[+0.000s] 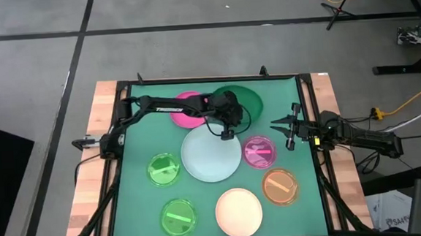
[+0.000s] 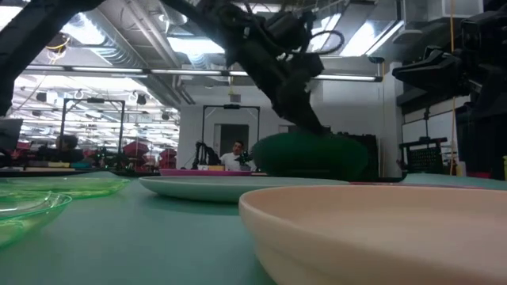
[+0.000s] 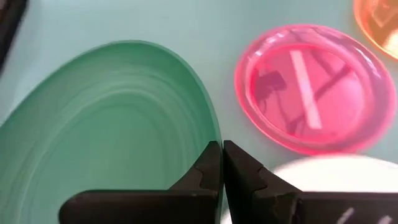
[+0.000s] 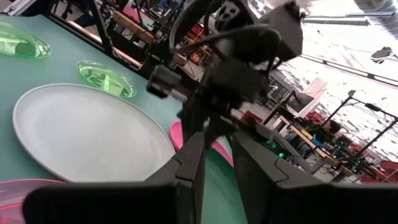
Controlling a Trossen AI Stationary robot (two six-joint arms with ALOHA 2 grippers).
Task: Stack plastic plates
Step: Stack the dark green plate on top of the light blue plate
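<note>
While the left gripper (image 1: 227,134) pinches the dark green plate (image 1: 242,99) by its thin rim, fingers nearly together, it looks light, stiff, slippery; right gripper (image 1: 283,128) waits spread.

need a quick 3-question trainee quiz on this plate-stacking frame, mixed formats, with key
1. True or false: the left end effector is shut on the rim of the dark green plate.
2. Which plate lies nearest the open right end effector? A. magenta plate B. cream plate C. pink plate
3. Fill in: ___ translucent green plates lie flat on the mat, untouched by either arm.

Key: 1 true; 2 A; 3 two.
</note>
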